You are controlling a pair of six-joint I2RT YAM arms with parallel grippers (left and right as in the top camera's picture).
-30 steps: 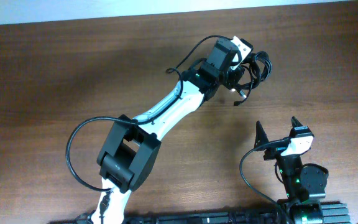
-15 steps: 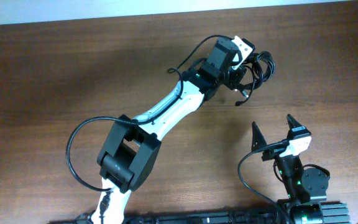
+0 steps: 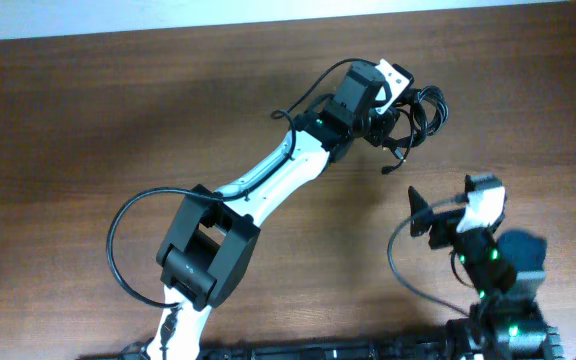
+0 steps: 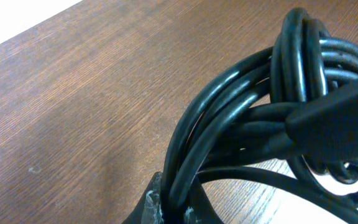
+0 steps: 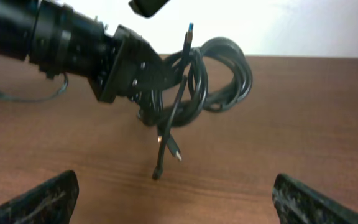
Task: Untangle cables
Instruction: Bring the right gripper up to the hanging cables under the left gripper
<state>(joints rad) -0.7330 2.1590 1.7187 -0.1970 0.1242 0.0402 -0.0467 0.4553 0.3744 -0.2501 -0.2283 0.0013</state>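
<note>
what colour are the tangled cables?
The cables are plain glossy black; clearest in the left wrist view.

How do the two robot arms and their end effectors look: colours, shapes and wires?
The left arm has white links between boxy black joints, and a thin black wire loops beside its base. The left end effector is black with a white block on top. The right end effector has two dark pointed fingers; the right arm is black with small green lights.

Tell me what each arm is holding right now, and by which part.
The left gripper is shut on the cable bundle, jaws clamped over its coiled loops; the plug ends dangle free. The right gripper is open and holds nothing.
</note>
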